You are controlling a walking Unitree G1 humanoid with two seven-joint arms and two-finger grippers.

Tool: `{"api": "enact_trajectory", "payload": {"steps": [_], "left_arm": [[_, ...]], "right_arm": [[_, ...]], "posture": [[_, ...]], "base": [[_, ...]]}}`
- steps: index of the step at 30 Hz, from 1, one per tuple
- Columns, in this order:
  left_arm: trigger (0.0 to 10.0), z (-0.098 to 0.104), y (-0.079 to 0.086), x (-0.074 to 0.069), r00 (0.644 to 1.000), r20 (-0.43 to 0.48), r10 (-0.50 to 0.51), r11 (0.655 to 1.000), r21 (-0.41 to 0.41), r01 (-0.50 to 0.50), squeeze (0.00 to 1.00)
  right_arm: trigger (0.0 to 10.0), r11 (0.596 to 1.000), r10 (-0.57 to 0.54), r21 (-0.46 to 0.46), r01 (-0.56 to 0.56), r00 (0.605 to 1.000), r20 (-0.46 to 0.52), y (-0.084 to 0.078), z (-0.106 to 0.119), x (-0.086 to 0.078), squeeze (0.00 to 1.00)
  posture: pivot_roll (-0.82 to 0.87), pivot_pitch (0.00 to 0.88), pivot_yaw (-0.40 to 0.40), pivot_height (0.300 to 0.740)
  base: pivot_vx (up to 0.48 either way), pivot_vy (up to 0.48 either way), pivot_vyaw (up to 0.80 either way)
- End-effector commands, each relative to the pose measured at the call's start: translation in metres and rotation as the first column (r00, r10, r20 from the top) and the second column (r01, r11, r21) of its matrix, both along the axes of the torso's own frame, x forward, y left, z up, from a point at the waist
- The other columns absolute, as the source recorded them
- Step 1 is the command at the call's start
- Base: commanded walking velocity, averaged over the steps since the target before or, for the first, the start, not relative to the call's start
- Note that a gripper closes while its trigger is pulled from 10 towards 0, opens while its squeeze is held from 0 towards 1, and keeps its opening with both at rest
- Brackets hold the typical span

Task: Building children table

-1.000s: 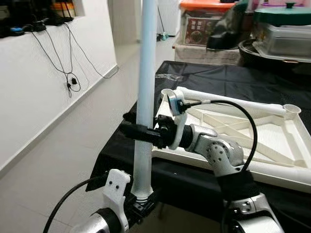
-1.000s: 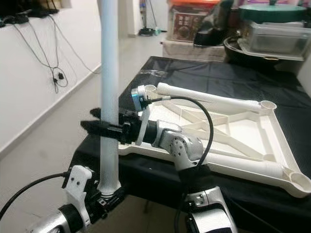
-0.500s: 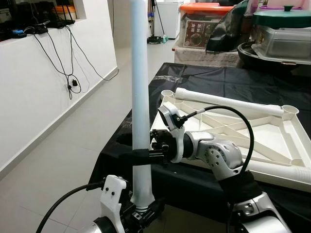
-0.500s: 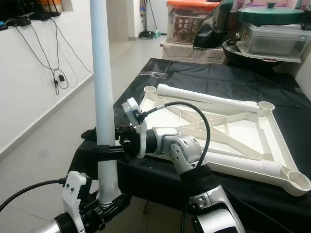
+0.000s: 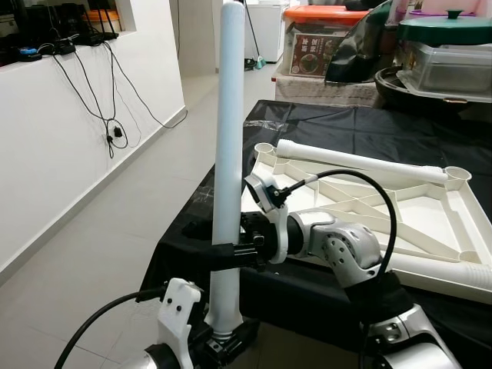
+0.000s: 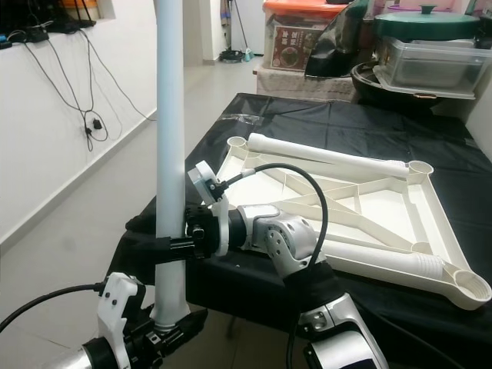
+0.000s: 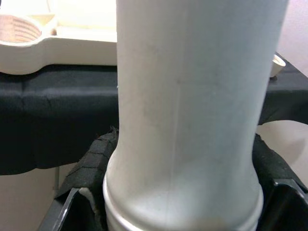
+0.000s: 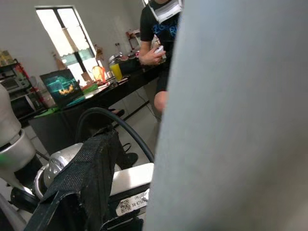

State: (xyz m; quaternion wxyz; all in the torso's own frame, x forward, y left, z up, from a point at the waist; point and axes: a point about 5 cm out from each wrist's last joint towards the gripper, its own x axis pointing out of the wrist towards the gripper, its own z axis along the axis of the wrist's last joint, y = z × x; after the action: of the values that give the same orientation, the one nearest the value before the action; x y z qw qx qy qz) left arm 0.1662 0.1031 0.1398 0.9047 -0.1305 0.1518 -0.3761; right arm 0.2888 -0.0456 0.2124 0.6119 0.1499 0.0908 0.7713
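Note:
A long pale table leg stands nearly upright in front of the table's near left corner. My left gripper is shut on its ribbed lower end, seen close up in the left wrist view. My right gripper is open around the leg about a third of the way up, its black fingers apart on either side. The white table top lies upside down on the black-covered table, with an open corner socket nearest the leg. The leg also shows in the right wrist view.
Storage boxes and a lidded pot stand at the back of the table. A white wall with hanging cables runs along the left, with open floor beside it. A person stands by a dark counter behind me.
My right gripper sits lower on the leg than a second ago. The leg's top end has come down into view and now leans slightly right.

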Motion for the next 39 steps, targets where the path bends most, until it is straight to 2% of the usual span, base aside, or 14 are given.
{"api": "enact_trajectory", "payload": {"steps": [1, 7, 8, 10, 11, 12, 13, 14, 28, 29, 36, 37, 38, 39], "left_arm": [[10.0, 0.0, 0.002, 0.0, 1.0, 0.003, -0.008, 1.0, 0.004, 0.008, 0.0], [10.0, -0.001, 0.002, 0.002, 1.0, 0.007, -0.02, 1.0, 0.023, 0.02, 0.0], [10.0, -0.001, 0.002, 0.002, 1.0, 0.006, -0.02, 1.0, 0.022, 0.02, 0.0], [10.0, -0.001, 0.002, 0.002, 1.0, 0.006, -0.02, 1.0, 0.02, 0.019, 0.0], [10.0, -0.002, 0.002, 0.002, 1.0, 0.005, -0.021, 1.0, 0.019, 0.021, 0.0], [10.0, -0.002, 0.002, 0.002, 1.0, 0.005, -0.021, 1.0, 0.019, 0.021, 0.0], [10.0, -0.002, 0.002, 0.002, 1.0, 0.004, -0.021, 1.0, 0.018, 0.021, 0.0], [10.0, -0.002, 0.002, 0.001, 1.0, 0.001, -0.021, 1.0, 0.015, 0.021, 0.0], [10.0, -0.008, 0.003, 0.004, 0.999, -0.039, 0.023, 0.999, 0.036, -0.021, 0.0], [10.0, -0.008, 0.004, 0.004, 0.999, -0.03, 0.026, 0.999, 0.04, -0.025, 1.0], [10.0, -0.012, 0.011, 0.007, 0.997, -0.018, 0.08, 0.993, 0.087, -0.078, 1.0], [10.0, -0.013, 0.011, 0.007, 0.996, -0.019, 0.082, 0.993, 0.09, -0.08, 0.97], [10.0, -0.013, 0.011, 0.007, 0.997, -0.019, 0.081, 0.993, 0.09, -0.079, 0.35], [10.0, -0.012, 0.01, 0.006, 0.997, -0.023, 0.075, 0.994, 0.082, -0.073, 0.0]], "right_arm": [[10.0, 1.0, 0.018, 0.0, -0.018, 1.0, -0.003, 0.004, 0.0, -0.004, 0.0], [10.0, 0.999, 0.033, 0.005, -0.033, 0.999, -0.023, 0.005, -0.001, -0.005, 0.0], [4.7, 0.999, 0.035, 0.008, -0.035, 0.999, -0.027, 0.006, 0.0, -0.006, 0.0], [4.7, 0.999, 0.036, 0.01, -0.036, 0.999, -0.029, 0.006, 0.0, -0.006, 0.0], [4.0, 0.999, 0.038, 0.012, -0.037, 0.999, -0.031, 0.006, 0.0, -0.007, 0.0], [4.0, 0.999, 0.038, 0.012, -0.037, 0.999, -0.031, 0.006, 0.0, -0.007, 0.0], [1.0, 0.999, 0.039, 0.013, -0.039, 0.999, -0.034, 0.006, -0.001, -0.007, 0.0], [0.0, 0.999, 0.042, 0.015, -0.041, 0.998, -0.037, 0.006, -0.001, -0.008, 0.0], [0.0, 0.998, 0.052, 0.025, -0.05, 0.997, -0.061, 0.005, -0.002, -0.012, 0.0], [0.0, 0.998, 0.051, 0.027, -0.05, 0.997, -0.059, 0.005, -0.001, -0.012, 0.0], [0.0, 0.999, 0.022, 0.046, -0.021, 0.999, -0.031, 0.001, 0.008, -0.004, 0.0], [0.0, 0.999, 0.001, 0.051, 0.001, 1.0, -0.025, -0.001, 0.01, 0.0, 0.0], [0.0, 0.998, -0.021, 0.057, 0.022, 1.0, -0.018, -0.002, 0.013, 0.003, 0.0], [0.0, 0.997, -0.045, 0.063, 0.045, 0.999, -0.01, -0.004, 0.015, 0.008, 0.0]], "posture": [[0.11, 0.026, 0.011, 0.74], [0.11, 0.026, 0.01, 0.74], [0.11, 0.026, 0.01, 0.74], [0.11, 0.026, 0.01, 0.74], [0.11, 0.027, 0.016, 0.74], [0.11, 0.027, 0.016, 0.74], [0.11, 0.027, 0.016, 0.74], [0.11, 0.027, 0.016, 0.74], [0.11, 0.027, 0.012, 0.74], [0.11, 0.027, 0.012, 0.74], [0.11, 0.028, 0.012, 0.74], [0.11, 0.028, 0.012, 0.74], [0.11, 0.028, 0.012, 0.74], [0.11, 0.028, 0.012, 0.74]], "base": [[0.0, 0.0, 0.0], [0.0, 0.0, 0.0], [0.0, 0.0, 0.0], [0.0, 0.0, 0.0], [0.0, 0.0, 0.0], [0.0, 0.0, 0.0], [0.0, 0.0, 0.0], [0.0, 0.0, 0.0], [0.0, 0.0, 0.0], [0.0, 0.0, 0.0], [0.0, 0.0, 0.0], [0.0, 0.0, 0.0], [0.0, 0.0, 0.0], [0.0, 0.0, 0.0]]}}
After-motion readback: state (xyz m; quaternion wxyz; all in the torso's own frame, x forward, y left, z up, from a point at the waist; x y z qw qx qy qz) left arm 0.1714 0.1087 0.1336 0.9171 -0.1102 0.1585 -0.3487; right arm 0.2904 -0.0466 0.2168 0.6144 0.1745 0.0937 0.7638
